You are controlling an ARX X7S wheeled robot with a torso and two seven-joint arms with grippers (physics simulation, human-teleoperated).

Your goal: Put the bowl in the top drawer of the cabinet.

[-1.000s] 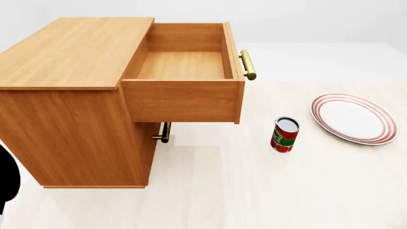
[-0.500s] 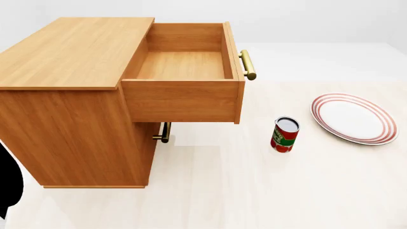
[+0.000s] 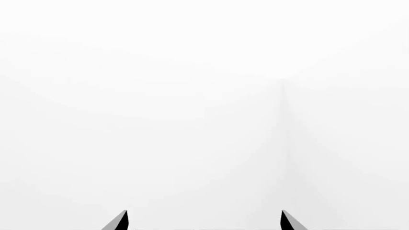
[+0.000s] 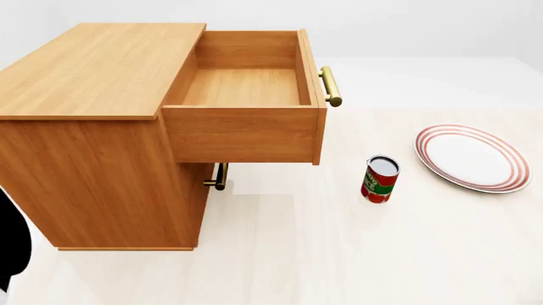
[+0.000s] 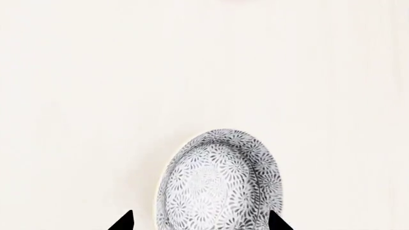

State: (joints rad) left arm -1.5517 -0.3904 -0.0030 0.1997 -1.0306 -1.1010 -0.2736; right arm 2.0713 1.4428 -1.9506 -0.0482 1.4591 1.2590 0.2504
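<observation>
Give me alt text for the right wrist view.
A grey-white speckled bowl sits on a pale tabletop, between the two dark fingertips of the open right gripper, which are not touching it.

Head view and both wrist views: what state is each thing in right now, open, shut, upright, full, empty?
Top drawer: pulled open, nothing in it.
Lower drawer: shut, only its brass handle shows.
Can: upright on the table.
Plate: lying flat, nothing on it.
Bowl: on the table, not in the drawer, between the fingertips.
Right end effector: open, fingertips either side of the bowl.
Left end effector: open, holding nothing.
</observation>
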